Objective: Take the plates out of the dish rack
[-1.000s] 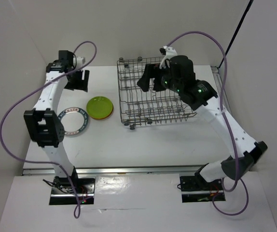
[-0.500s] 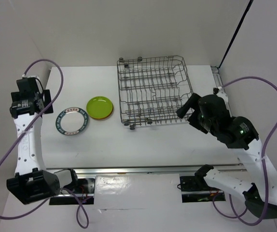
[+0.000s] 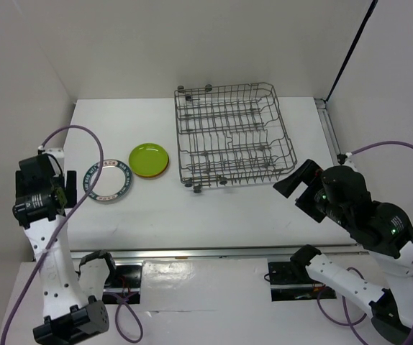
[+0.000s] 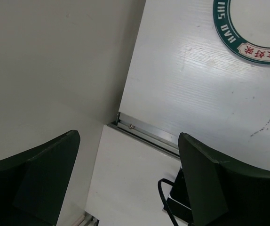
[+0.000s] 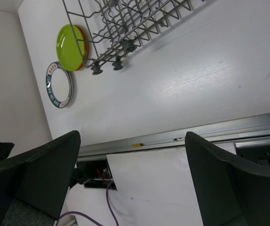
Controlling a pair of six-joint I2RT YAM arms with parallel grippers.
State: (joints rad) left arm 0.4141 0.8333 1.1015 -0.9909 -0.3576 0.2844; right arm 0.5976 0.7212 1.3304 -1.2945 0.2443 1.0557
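The grey wire dish rack [image 3: 180, 136] stands at the back centre of the table with no plate in it; its near corner shows in the right wrist view [image 5: 125, 28]. A lime green plate [image 3: 149, 158] [image 5: 69, 40] lies left of the rack on top of an orange plate [image 5: 83, 43]. The white plate with a dark lettered ring [image 3: 108, 180] [image 4: 248, 28] [image 5: 59, 84] lies further left. The amber-brown and plain white plates do not show. My left gripper [image 3: 68, 189] [image 4: 125, 183] is open and empty at the table's near left edge. My right gripper [image 3: 298, 192] [image 5: 132, 183] is open and empty, near right of the rack.
A metal rail [image 3: 206, 251] runs along the table's near edge, with both arm bases below it. White walls close in the left, the back and the right. Purple cables [image 3: 91, 154] loop off both arms.
The right arm has pulled back from over the rack to the near right. The left arm has swung from the far left corner to the near left edge. The plates have not moved.
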